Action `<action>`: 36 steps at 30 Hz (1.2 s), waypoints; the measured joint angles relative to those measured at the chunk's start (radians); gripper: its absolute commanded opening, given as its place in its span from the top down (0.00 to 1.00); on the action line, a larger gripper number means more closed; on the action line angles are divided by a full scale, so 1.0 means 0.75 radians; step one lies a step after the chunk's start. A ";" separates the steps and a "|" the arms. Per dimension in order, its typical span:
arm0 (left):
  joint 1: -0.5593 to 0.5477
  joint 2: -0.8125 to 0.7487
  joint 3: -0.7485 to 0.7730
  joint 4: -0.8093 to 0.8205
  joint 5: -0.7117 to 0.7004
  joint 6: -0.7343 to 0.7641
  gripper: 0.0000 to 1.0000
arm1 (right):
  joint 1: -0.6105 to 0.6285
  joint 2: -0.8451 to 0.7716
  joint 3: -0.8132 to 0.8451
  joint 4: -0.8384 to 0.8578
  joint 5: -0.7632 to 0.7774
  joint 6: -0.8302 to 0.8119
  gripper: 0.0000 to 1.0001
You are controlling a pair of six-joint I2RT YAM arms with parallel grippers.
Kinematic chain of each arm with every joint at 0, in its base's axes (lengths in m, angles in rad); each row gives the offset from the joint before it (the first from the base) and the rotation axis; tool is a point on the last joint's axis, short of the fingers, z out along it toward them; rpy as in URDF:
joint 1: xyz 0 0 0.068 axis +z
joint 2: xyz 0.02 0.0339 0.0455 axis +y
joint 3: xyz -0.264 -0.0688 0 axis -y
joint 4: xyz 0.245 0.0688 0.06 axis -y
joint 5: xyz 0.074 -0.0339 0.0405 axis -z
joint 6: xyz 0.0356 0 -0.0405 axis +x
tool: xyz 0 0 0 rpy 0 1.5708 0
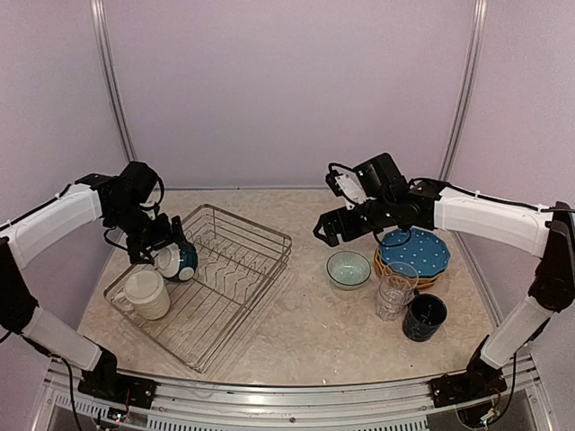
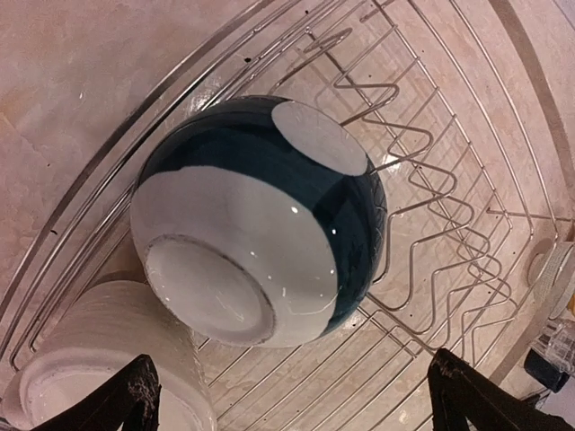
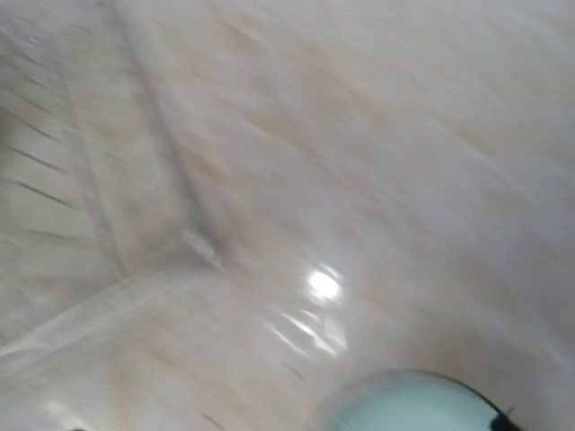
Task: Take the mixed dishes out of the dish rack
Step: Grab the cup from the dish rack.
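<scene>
Left pincer [image 2: 292, 377] gaping, empty, over teal-and-white ceramic bowl [image 2: 260, 215] in silver wire dish rack [image 1: 260, 235]. Right pincer [image 1: 325, 229]: spread wide.

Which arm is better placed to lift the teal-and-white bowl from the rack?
Left. The left gripper, open, is by the teal-and-white bowl in the dish rack; the right gripper hangs over the table outside it.

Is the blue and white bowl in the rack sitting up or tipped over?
Tipped over: the bowl shows its round bottom to the left wrist camera.
</scene>
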 measured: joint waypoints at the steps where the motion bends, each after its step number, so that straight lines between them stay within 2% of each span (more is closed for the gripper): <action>1: 0.023 -0.032 -0.023 0.018 0.030 0.005 0.01 | 0.030 0.038 0.060 0.009 -0.010 0.022 0.07; 5: 0.110 -0.146 -0.104 0.114 0.130 0.020 0.01 | 0.109 0.172 0.241 0.115 -0.098 0.128 0.10; 11: 0.276 -0.244 -0.306 0.314 0.311 -0.028 0.01 | 0.183 0.399 0.393 0.429 -0.319 0.365 0.17; 16: 0.308 -0.255 -0.369 0.444 0.364 -0.108 0.04 | 0.232 0.714 0.638 0.615 -0.444 0.567 0.21; 24: 0.343 -0.235 -0.424 0.569 0.407 -0.173 0.16 | 0.306 1.061 1.018 0.674 -0.485 0.742 0.35; 29: 0.349 -0.235 -0.494 0.636 0.479 -0.188 0.24 | 0.329 1.171 1.129 0.671 -0.482 0.788 0.44; 34: 0.365 -0.255 -0.549 0.718 0.541 -0.193 0.32 | 0.341 1.243 1.177 0.663 -0.471 0.829 0.58; 36: 0.365 -0.282 -0.584 0.745 0.562 -0.198 0.35 | 0.344 1.262 1.181 0.662 -0.463 0.839 0.58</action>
